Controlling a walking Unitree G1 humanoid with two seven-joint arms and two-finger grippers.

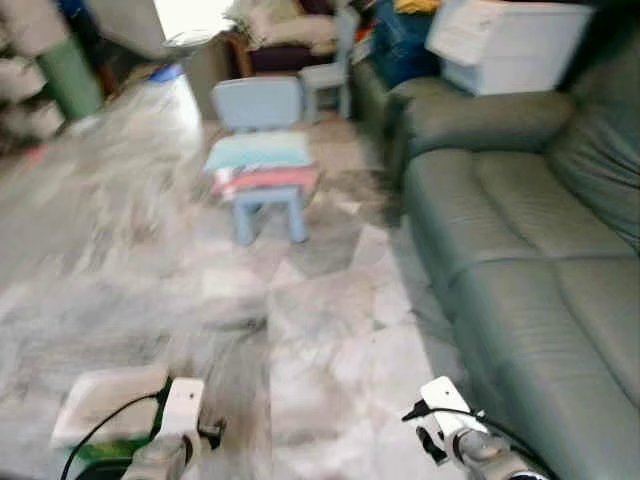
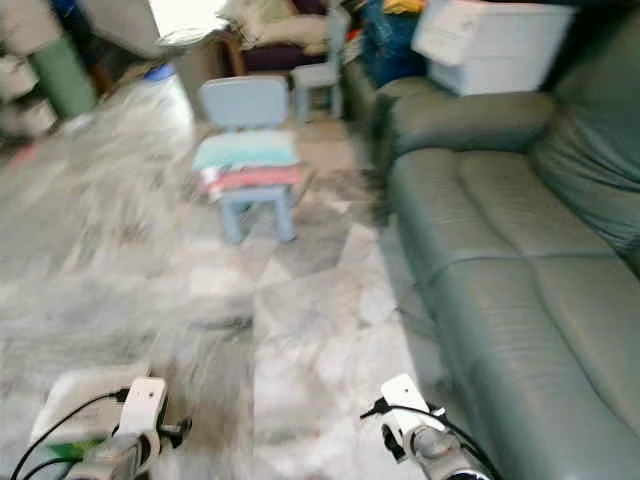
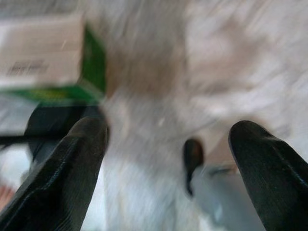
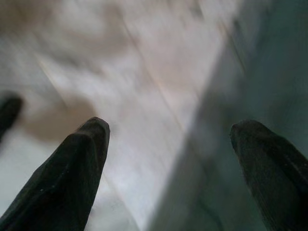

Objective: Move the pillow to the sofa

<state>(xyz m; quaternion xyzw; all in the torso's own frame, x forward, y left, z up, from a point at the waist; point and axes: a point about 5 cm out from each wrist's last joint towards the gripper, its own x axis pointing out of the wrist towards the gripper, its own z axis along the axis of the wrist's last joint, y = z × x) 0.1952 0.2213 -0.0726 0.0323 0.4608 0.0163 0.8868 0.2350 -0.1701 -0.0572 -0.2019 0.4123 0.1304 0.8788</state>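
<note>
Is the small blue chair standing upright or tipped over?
Upright. The small blue chair stands on its legs on the floor, backrest up, with folded pillows stacked on its seat.

This is a home living room. A long grey-green sofa (image 1: 530, 250) runs along the robot's right over a pale marble-patterned tile floor (image 1: 320, 330), and a small blue child's chair (image 1: 262, 150) stacked with folded cushions stands out in the open. Further back sit a second small chair (image 1: 328, 75), a white storage box (image 1: 505, 40) on the sofa's far end, and household clutter around an armchair (image 1: 285, 35).
</note>
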